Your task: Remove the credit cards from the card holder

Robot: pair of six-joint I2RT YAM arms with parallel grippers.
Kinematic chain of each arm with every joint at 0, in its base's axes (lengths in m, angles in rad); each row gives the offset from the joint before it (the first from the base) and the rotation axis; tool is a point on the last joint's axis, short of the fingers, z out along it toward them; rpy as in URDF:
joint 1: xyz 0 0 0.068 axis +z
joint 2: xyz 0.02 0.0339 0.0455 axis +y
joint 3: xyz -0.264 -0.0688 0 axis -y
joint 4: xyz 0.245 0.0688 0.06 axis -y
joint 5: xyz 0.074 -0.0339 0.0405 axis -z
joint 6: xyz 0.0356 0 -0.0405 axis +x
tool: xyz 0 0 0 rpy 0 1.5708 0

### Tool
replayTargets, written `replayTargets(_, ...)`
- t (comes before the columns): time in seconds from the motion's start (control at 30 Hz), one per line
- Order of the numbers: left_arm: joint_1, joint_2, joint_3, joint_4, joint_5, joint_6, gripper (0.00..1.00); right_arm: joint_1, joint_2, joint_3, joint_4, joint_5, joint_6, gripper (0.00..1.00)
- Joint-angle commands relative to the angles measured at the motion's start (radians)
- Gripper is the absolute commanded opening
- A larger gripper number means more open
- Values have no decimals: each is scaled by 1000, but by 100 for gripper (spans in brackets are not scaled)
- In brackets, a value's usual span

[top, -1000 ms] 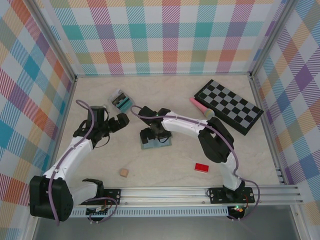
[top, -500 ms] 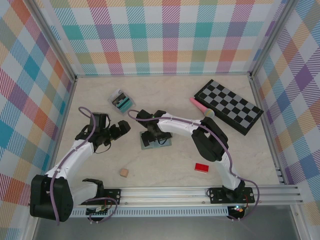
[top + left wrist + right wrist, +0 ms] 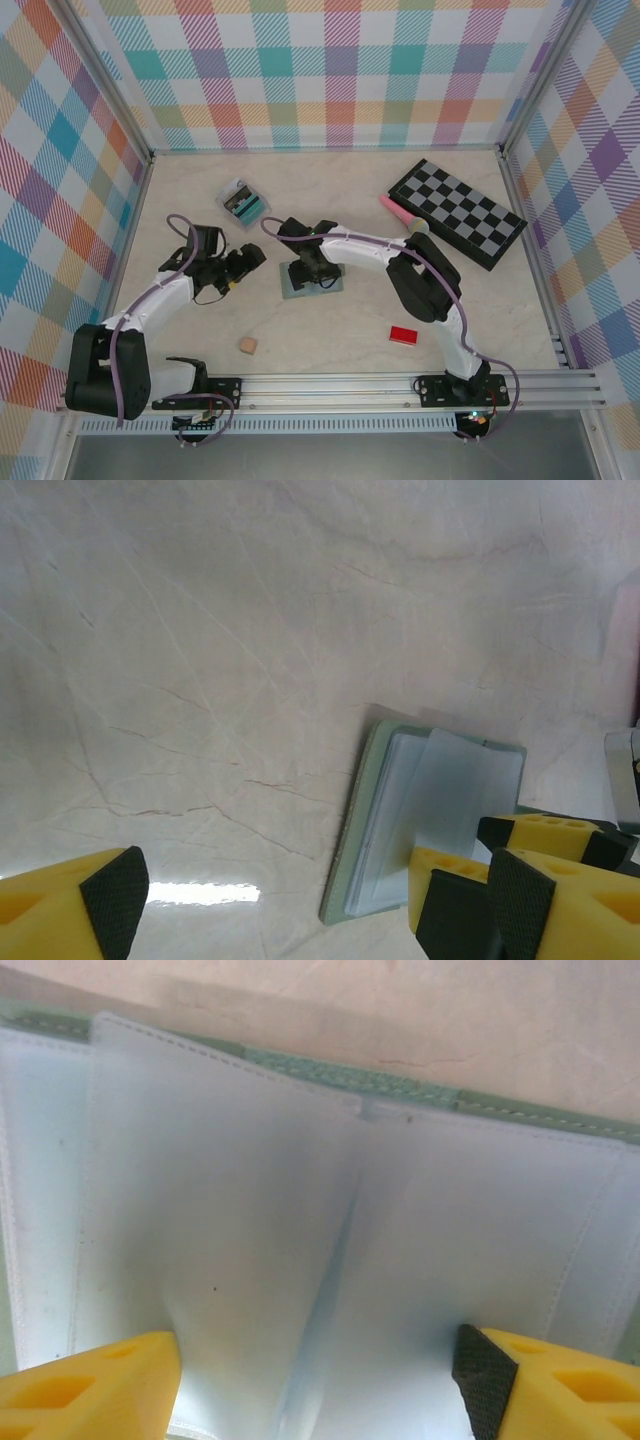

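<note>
The card holder [image 3: 318,287] lies open and flat on the table, pale blue inside with a grey-green edge. My right gripper [image 3: 308,268] stands over it, open. In the right wrist view its fingertips [image 3: 90,1388] rest on the card holder's inner panels [image 3: 230,1210], one on each side of the centre fold. My left gripper [image 3: 250,261] is open just left of the card holder [image 3: 400,810], low over the table, with nothing between its fingers [image 3: 110,900]. A clear plastic box with teal and dark things in it stands on the table at the back left, apart from both grippers.
A black-and-grey checkered board [image 3: 457,212] lies at the back right with a pink stick [image 3: 402,216] beside it. A small red block [image 3: 403,335] and a wooden cube [image 3: 247,346] sit near the front rail [image 3: 400,385]. Plaid walls close in three sides.
My left gripper has swung down and right, closer to the card holder. The right gripper has stayed over the holder and its jaws have narrowed somewhat.
</note>
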Motion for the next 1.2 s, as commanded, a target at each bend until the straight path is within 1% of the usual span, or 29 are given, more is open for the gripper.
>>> replayTargets(0.0, -17, 18, -8, 56, 47, -26, 87, -25, 20, -75, 3, -6, 1, 73)
replayTargets(0.2, -62, 67, 5, 115, 85, -56, 76, -43, 13, -113, 32, -40, 4, 67)
replayTargets(0.27, -84, 91, 14, 128, 90, -62, 72, -46, 9, -122, 41, -48, 5, 65)
replayTargets(0.37, -118, 123, 17, 163, 91, -84, 68, -52, -3, -139, 58, -59, 3, 61)
replayTargets(0.47, -151, 148, 21, 193, 91, -107, 65, -58, -23, -170, 90, -76, 4, 60)
replayTargets(0.57, -184, 180, 28, 226, 90, -125, 59, -64, -37, -190, 106, -92, 10, 59)
replayTargets(0.67, -211, 221, 37, 242, 85, -134, 51, -73, -46, -207, 125, -117, 16, 56)
replayTargets(0.7, -216, 232, 39, 253, 88, -140, 50, -77, -52, -216, 136, -130, 16, 54)
replayTargets(0.9, -232, 290, 69, 249, 84, -144, 39, -90, -78, -251, 168, -163, 22, 52)
replayTargets(1.0, -237, 314, 81, 240, 85, -141, 37, -98, -85, -264, 183, -176, 28, 51)
replayTargets(1.17, -251, 359, 108, 227, 96, -130, 37, -100, -84, -264, 184, -183, 29, 51)
